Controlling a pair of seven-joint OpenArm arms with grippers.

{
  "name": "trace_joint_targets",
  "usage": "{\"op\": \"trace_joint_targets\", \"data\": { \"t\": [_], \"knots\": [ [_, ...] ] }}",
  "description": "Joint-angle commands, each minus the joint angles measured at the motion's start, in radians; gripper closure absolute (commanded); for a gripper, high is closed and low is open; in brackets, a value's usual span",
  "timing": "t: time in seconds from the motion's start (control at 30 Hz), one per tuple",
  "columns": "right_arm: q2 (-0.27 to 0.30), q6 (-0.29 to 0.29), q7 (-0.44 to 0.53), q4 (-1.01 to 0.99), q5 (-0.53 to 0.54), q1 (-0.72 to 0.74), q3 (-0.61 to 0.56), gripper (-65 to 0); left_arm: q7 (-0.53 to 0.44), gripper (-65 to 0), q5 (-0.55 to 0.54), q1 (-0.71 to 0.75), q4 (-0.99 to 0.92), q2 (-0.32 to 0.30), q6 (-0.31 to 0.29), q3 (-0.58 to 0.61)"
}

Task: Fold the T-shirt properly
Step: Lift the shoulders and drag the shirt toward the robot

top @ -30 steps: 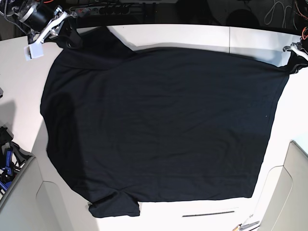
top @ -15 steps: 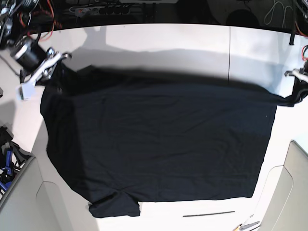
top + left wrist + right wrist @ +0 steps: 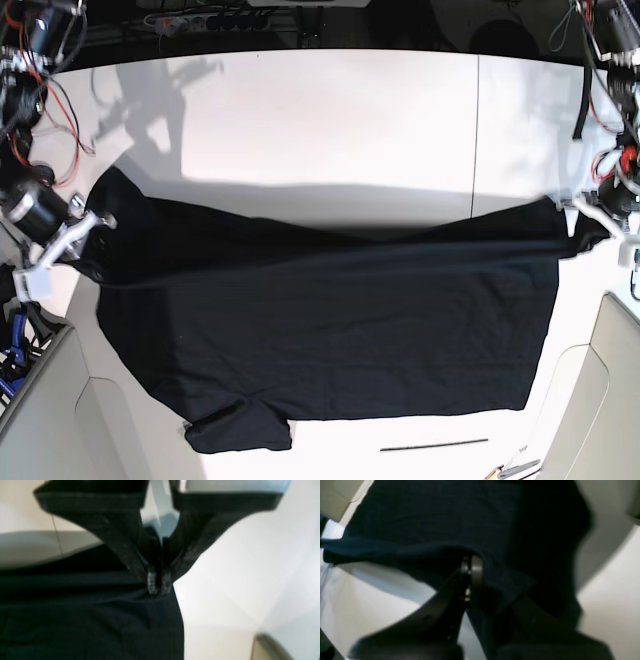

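Observation:
The black T-shirt [image 3: 330, 330] lies spread across the white table, its far edge lifted and drawn forward over the body. At the right side of the base view, my left gripper [image 3: 583, 222] is shut on the shirt's far right corner. The left wrist view shows those fingertips [image 3: 159, 583] pinching dark fabric [image 3: 87, 620]. On the left side, my right gripper [image 3: 85, 232] is shut on the far left corner. In the right wrist view its jaws [image 3: 470, 567] clamp a fold of the cloth [image 3: 445, 512]. A sleeve sticks out at the front left [image 3: 240, 430].
Bare white table [image 3: 330, 110] lies behind the shirt, with a seam [image 3: 477, 130] running front to back. A thin dark rod [image 3: 433, 444] lies near the front edge. Grey bins stand at the front left [image 3: 40, 410] and front right [image 3: 610, 390]. Blue tools [image 3: 12, 345] sit at the left.
Both grippers have moved toward the front of the table, each still holding a far corner. The shirt's far edge has come forward with them, baring more table behind.

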Motion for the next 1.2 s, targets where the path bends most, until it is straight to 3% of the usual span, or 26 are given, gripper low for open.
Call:
{"op": "trace_joint_targets", "data": {
  "t": [0.0, 0.3, 0.5, 0.67, 0.7, 0.77, 0.83, 0.93, 1.17],
  "knots": [
    [0.015, 0.0, 0.032, -0.014, 0.018, 0.045, -0.023, 0.0, -0.03, 0.0, -0.01, -0.029, 0.005, -0.026, 0.003, -0.003],
    [0.008, 0.002, 0.116, -0.273, -0.071, 0.264, -0.235, 0.0, -0.093, 0.0, 0.057, -0.087, -0.037, -0.026, 0.003, 0.036],
    [0.002, 0.002, 0.119, -0.352, -0.109, 0.299, -0.272, 0.0, -0.105, 0.0, 0.053, -0.097, -0.087, -0.025, 0.003, 0.036],
    [-0.042, -0.005, 0.177, -0.418, -0.219, 0.298, -0.272, 0.0, -0.119, 0.0, 0.022, -0.097, -0.15, -0.025, 0.003, 0.036],
    [-0.049, -0.005, 0.183, -0.433, -0.224, 0.298, -0.271, -4.6, -0.119, -1.7, 0.016, -0.096, -0.159, -0.025, 0.003, 0.036],
    [-0.062, -0.011, 0.183, -0.457, -0.224, 0.298, -0.272, -19.9, -0.119, -8.0, 0.015, -0.097, -0.174, -0.025, 0.003, 0.036],
    [-0.072, -0.013, 0.176, -0.468, -0.224, 0.298, -0.27, -29.3, -0.114, -13.7, 0.015, -0.097, -0.177, -0.025, 0.003, 0.036],
    [-0.075, -0.013, 0.148, -0.459, -0.212, 0.294, -0.266, -30.4, -0.028, -18.6, -0.027, -0.097, -0.173, -0.028, 0.003, 0.031],
    [-0.075, -0.011, 0.024, -0.365, -0.131, 0.254, -0.109, -30.4, 0.074, -19.0, -0.176, -0.087, -0.172, -0.028, -0.079, -0.091]
  ]
}}
